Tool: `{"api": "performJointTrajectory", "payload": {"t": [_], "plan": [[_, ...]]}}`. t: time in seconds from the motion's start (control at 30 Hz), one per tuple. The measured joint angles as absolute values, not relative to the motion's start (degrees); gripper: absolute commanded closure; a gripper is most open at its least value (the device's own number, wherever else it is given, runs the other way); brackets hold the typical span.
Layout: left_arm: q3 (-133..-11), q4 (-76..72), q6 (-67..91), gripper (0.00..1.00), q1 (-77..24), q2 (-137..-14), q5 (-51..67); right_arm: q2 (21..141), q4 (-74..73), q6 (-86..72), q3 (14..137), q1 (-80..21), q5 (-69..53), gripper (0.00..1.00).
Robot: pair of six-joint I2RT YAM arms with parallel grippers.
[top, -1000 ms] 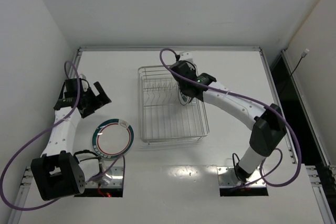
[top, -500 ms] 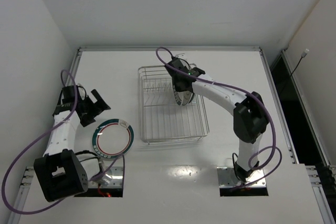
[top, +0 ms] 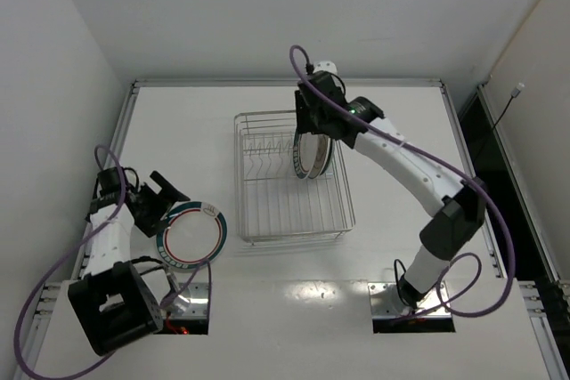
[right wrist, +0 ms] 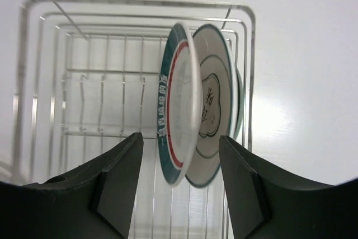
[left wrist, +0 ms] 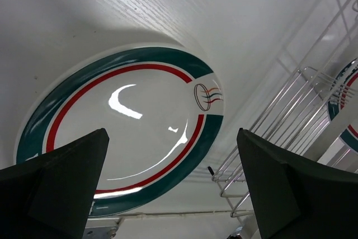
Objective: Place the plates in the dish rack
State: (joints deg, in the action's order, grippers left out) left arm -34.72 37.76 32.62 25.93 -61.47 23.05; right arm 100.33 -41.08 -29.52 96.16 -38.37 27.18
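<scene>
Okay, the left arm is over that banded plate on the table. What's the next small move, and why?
Probably lower the left gripper onto the rim of the banded plate and close on it. Its jaws are open and empty above that plate, which lies flat on the table and is the only plate in view outside the dish rack.

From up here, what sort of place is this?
Likely a robotics test cell: white table boxed by panels, left arm and right arm bolted at its edge, only a dish rack and plates.
</scene>
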Motion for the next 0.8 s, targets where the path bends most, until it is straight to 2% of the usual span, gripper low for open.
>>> {"api": "performJointTrajectory", "payload": {"t": [0.13, 0.33, 0.63, 0.8], "plan": [[-34.6, 40.2, 32.8, 0.01, 26.0, -55.3, 21.5, 94.0, -41.2, -29.5, 96.4, -38.3, 26.4, 0.46], [-37.7, 46.8, 36.0, 0.01, 22.7, -49.2, 10.7, 89.4, -40.0, -29.5, 95.7, -38.3, 25.3, 0.46], [-38.3, 56.6, 47.2, 0.01, 18.1, -50.9, 0.2, 89.0, -39.5, -29.6, 94.6, -38.4, 21.5, 0.46], [-37.9, 57.8, 54.3, 0.01, 15.2, -53.4, -2.0, 89.0, -39.6, -29.6, 94.7, -38.4, 18.9, 0.46]]}}
